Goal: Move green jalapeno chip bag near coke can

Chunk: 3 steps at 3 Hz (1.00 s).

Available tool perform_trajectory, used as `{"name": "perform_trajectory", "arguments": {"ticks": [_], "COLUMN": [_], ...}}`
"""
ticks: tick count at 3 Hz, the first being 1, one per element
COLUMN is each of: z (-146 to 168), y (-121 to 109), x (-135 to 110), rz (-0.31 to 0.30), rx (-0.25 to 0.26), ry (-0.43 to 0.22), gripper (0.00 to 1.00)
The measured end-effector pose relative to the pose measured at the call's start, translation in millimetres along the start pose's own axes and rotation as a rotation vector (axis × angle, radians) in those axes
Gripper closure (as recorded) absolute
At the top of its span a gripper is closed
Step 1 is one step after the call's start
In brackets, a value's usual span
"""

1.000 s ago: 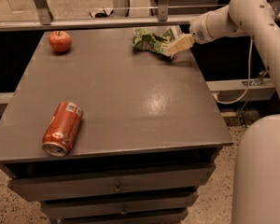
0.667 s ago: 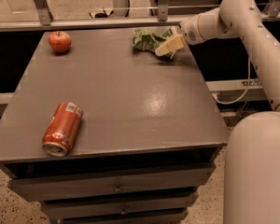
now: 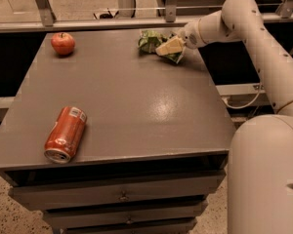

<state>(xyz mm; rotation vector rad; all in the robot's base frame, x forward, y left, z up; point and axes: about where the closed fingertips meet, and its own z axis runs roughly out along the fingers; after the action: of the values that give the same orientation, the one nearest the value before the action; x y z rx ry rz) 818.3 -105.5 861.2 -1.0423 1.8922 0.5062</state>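
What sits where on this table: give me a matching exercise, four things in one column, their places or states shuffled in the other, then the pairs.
Things:
1. apple
2. coke can
3. green jalapeno chip bag
4. gripper

Places or states:
A. lying on its side near the front left of the table
B. at the bag's right end
C. crumpled, near the far edge, right of centre
D. upright in the far left corner

Pairs: 1-D, 2-A, 3-C, 4-B.
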Motion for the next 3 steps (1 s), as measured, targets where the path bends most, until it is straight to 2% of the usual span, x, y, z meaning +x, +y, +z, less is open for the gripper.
{"name": "perform_trajectory", "arguments": {"ticks": [1, 2, 3], "z": [-1, -14, -31], "y": [5, 15, 27], "x": [-1, -12, -28], "rz": [0.008, -0.013, -0.049], "rx": [-0.011, -0.020, -0.033], "ry": [-0.004, -0.032, -0.071], "gripper": [0.61, 0.92, 1.00]}}
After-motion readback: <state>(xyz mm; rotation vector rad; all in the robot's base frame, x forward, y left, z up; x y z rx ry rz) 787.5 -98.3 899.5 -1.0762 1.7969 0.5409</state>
